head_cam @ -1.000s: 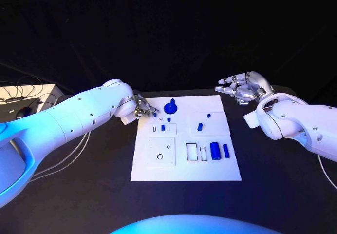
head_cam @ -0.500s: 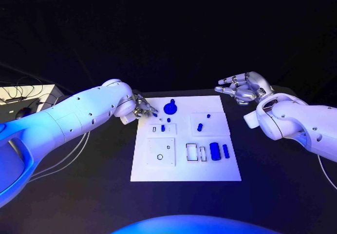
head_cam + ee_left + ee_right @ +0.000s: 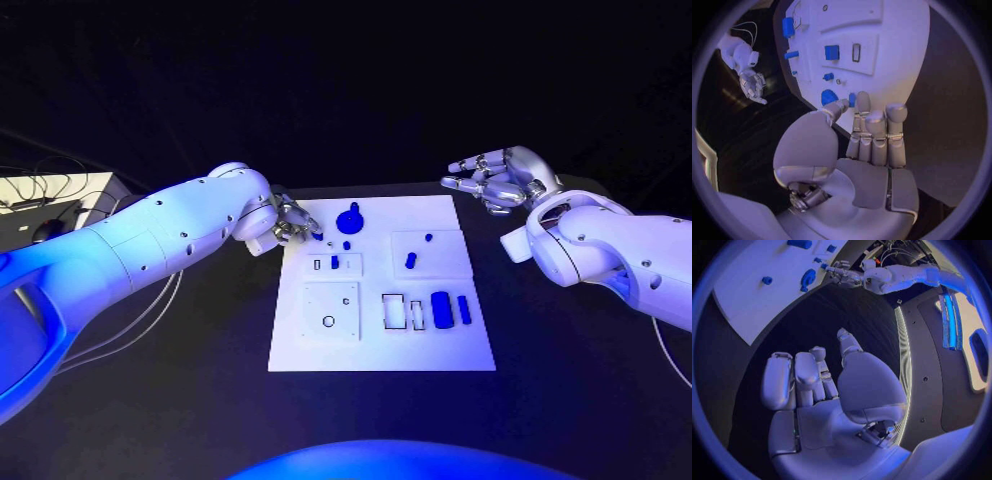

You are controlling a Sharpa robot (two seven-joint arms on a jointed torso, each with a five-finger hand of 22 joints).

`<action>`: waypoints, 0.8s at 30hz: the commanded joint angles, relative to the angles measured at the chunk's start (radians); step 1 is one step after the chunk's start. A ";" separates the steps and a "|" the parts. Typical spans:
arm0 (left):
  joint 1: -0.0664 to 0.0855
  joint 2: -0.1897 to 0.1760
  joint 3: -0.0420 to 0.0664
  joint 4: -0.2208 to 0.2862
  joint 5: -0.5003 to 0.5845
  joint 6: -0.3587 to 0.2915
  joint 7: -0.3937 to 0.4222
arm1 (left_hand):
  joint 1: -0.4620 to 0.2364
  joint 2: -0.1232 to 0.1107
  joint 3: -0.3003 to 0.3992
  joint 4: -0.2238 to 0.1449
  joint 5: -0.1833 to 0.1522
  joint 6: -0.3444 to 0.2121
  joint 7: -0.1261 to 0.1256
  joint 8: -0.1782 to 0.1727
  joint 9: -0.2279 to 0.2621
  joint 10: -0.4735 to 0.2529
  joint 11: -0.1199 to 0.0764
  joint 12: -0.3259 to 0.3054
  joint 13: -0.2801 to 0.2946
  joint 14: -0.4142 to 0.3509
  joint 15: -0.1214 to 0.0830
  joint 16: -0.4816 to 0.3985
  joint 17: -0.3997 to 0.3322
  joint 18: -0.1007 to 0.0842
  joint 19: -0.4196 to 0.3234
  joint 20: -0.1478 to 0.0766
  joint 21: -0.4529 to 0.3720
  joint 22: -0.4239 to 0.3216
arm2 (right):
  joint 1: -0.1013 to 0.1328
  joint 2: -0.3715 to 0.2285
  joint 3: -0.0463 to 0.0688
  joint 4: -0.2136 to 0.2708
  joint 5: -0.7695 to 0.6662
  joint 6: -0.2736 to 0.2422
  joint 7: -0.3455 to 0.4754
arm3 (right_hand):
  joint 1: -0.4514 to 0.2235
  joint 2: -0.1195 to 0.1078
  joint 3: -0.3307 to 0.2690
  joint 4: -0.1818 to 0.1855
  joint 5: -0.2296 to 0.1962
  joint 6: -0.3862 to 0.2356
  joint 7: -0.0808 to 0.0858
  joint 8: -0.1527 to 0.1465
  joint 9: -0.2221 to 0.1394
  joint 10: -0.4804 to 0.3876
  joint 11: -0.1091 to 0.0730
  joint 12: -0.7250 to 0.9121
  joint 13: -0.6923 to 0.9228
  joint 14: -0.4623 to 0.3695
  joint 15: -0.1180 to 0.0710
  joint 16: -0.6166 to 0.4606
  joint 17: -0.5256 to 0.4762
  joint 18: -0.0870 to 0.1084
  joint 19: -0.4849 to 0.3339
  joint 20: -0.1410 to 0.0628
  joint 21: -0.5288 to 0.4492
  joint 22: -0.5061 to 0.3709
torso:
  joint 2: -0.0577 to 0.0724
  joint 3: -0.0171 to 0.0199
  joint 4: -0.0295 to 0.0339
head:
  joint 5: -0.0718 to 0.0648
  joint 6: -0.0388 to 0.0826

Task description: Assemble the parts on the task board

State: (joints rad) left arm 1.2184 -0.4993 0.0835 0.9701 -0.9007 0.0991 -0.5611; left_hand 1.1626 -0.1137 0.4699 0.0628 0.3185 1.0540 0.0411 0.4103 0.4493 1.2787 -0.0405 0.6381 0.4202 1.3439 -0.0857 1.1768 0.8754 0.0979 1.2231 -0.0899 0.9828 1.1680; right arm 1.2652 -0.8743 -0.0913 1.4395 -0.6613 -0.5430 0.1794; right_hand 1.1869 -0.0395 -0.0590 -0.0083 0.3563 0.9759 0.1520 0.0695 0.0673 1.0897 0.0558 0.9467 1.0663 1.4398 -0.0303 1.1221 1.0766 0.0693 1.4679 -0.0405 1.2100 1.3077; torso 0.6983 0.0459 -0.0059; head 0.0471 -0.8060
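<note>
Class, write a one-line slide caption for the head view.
Left hand pinches a small blue part at the white task board's far-left corner; right hand waits open, off the board.

The black surface (image 3: pixel 173 400) lies under bluish light, with darkness behind its far edge. At its left side a pale box (image 3: pixel 51 195) sits among dark cables (image 3: pixel 43 215).

The left hand (image 3: pixel 294 224) pinches with thumb and fingertips, while the right hand (image 3: pixel 498 178) hangs empty, fingers loosely curled.
</note>
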 commanded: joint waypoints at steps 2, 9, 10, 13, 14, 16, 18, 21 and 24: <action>0.000 -0.003 0.000 0.007 0.027 -0.012 0.019 | -0.013 -0.007 0.150 -0.137 0.013 0.002 0.000 0.004 0.015 0.016 -0.003 -0.007 -0.002 0.017 -0.005 0.012 0.023 -0.001 0.008 -0.009 0.010 0.006 | 0.000 0.001 0.001 -0.001 -0.007 0.000 0.011 | -0.007 0.004 -0.001 -0.007 0.003 0.001 0.007 0.003 0.001 -0.004 -0.007 -0.005 -0.001 0.002 0.000 -0.001 0.002 0.011 0.081 -0.002 0.000 0.178 | 0.000 0.0004 -0.0002 | 0.003 0.001; 0.000 -0.019 0.000 0.032 0.065 -0.058 0.033 | -0.033 -0.040 0.178 -0.158 0.099 0.048 -0.012 -0.016 0.034 0.060 -0.016 -0.025 0.005 0.050 -0.016 0.031 0.087 -0.013 0.042 -0.024 0.050 0.032 | 0.000 0.001 0.001 -0.002 -0.007 -0.001 0.012 | -0.007 0.004 -0.001 -0.007 0.003 0.001 0.007 0.003 0.001 -0.004 -0.007 -0.005 -0.001 0.002 0.000 -0.001 0.002 0.011 0.081 -0.002 0.000 0.178 | -0.002 0.0009 0.0001 | 0.006 0.003; 0.000 -0.024 0.000 0.041 0.075 -0.065 0.034 | -0.036 -0.044 0.173 -0.162 0.123 0.055 -0.014 -0.023 0.035 0.067 -0.018 -0.030 0.007 0.053 -0.017 0.034 0.096 -0.016 0.047 -0.027 0.058 0.037 | 0.000 0.001 0.001 -0.003 -0.007 -0.001 0.012 | -0.007 0.004 -0.001 -0.007 0.003 0.001 0.007 0.003 0.001 -0.004 -0.007 -0.005 -0.001 0.002 0.000 -0.001 0.002 0.011 0.081 -0.002 0.000 0.178 | -0.002 0.0009 -0.0002 | 0.006 0.004; 0.000 -0.039 0.000 0.067 0.088 -0.075 0.033 | -0.039 -0.051 0.149 -0.171 0.194 0.077 -0.019 -0.041 0.045 0.084 -0.022 -0.042 0.015 0.059 -0.022 0.038 0.117 -0.021 0.057 -0.033 0.073 0.047 | 0.000 0.002 0.001 -0.004 -0.007 -0.001 0.012 | -0.007 0.004 -0.001 -0.007 0.003 0.001 0.007 0.003 0.001 -0.004 -0.007 -0.005 -0.001 0.002 0.000 -0.001 0.002 0.011 0.081 -0.002 0.000 0.178 | -0.002 0.0012 0.0000 | 0.007 0.005; 0.000 -0.044 0.000 0.077 0.091 -0.078 0.032 | -0.039 -0.052 0.141 -0.173 0.206 0.082 -0.020 -0.048 0.047 0.089 -0.024 -0.046 0.018 0.060 -0.023 0.039 0.121 -0.023 0.059 -0.034 0.078 0.051 | 0.000 0.002 0.001 -0.004 -0.007 -0.001 0.012 | -0.007 0.004 -0.001 -0.007 0.003 0.001 0.007 0.003 0.001 -0.004 -0.007 -0.005 -0.001 0.002 0.000 -0.001 0.002 0.011 0.081 -0.002 0.000 0.178 | -0.002 0.0012 -0.0003 | 0.008 0.006; 0.000 -0.057 0.000 0.100 0.095 -0.081 0.029 | -0.037 -0.051 0.126 -0.176 0.213 0.096 -0.022 -0.070 0.056 0.101 -0.026 -0.061 0.026 0.063 -0.025 0.037 0.131 -0.025 0.062 -0.037 0.083 0.055 | 0.000 0.001 0.001 -0.005 -0.007 -0.001 0.012 | -0.007 0.004 -0.001 -0.007 0.003 0.001 0.007 0.003 0.001 -0.004 -0.007 -0.005 -0.001 0.002 0.000 -0.001 0.002 0.011 0.081 -0.002 0.000 0.178 | -0.002 0.0011 -0.0001 | 0.010 0.007; 0.000 -0.069 0.000 0.121 0.097 -0.085 0.026 | -0.037 -0.052 0.123 -0.180 0.218 0.115 -0.023 -0.109 0.079 0.113 -0.027 -0.086 0.047 0.066 -0.026 0.029 0.143 -0.028 0.064 -0.038 0.087 0.059 | 0.000 0.001 0.001 -0.005 -0.007 -0.001 0.012 | -0.007 0.004 -0.001 -0.007 0.003 0.001 0.007 0.003 0.001 -0.004 -0.007 -0.005 -0.001 0.002 0.000 -0.001 0.002 0.011 0.081 -0.002 0.000 0.178 | -0.002 0.0014 0.0000 | 0.012 0.007; 0.000 -0.094 0.000 0.164 0.096 -0.093 0.022 | -0.038 -0.054 0.116 -0.179 0.220 0.126 -0.026 -0.128 0.097 0.124 -0.029 -0.096 0.061 0.070 -0.027 0.028 0.152 -0.029 0.067 -0.040 0.090 0.061 | 0.000 0.000 0.001 -0.005 -0.007 -0.002 0.012 | -0.007 0.004 -0.001 -0.007 0.003 0.001 0.007 0.003 0.001 -0.004 -0.007 -0.005 -0.001 0.002 0.000 -0.001 0.002 0.011 0.081 -0.002 0.000 0.178 | -0.002 0.0017 0.0002 | 0.013 0.008; 0.000 -0.122 0.000 0.209 0.090 -0.101 0.018 | -0.037 -0.056 0.109 -0.177 0.224 0.136 -0.030 -0.136 0.108 0.135 -0.032 -0.101 0.068 0.073 -0.029 0.034 0.162 -0.032 0.073 -0.042 0.098 0.067 | 0.000 -0.001 0.001 -0.005 -0.007 -0.002 0.012 | -0.007 0.007 -0.004 -0.010 0.005 0.002 0.007 0.003 0.001 -0.002 -0.007 -0.003 0.000 0.002 0.000 -0.002 0.002 0.010 0.081 -0.002 0.001 0.178 | -0.002 0.0012 0.0003 | 0.014 0.007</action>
State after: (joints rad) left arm 1.2184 -0.6158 0.0832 1.1642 -0.8227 0.0219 -0.5462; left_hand 1.1172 -0.1711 0.4815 -0.0113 0.5374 1.1664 0.0269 0.2781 0.5540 1.4032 -0.0663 0.5402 0.4868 1.4085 -0.1141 1.2109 1.0361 0.0750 1.2906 -0.1320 1.0786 1.2341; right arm 1.2651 -0.8746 -0.0913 1.4342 -0.6617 -0.5433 0.1801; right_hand 1.1848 -0.0374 -0.0636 -0.0128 0.3563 0.9796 0.1529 0.0695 0.0672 1.0860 0.0521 0.9467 1.0664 1.4398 -0.0303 1.1221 1.0779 0.0692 1.4679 -0.0405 1.2100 1.3073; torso 0.6961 0.0472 -0.0058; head 0.0602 -0.7981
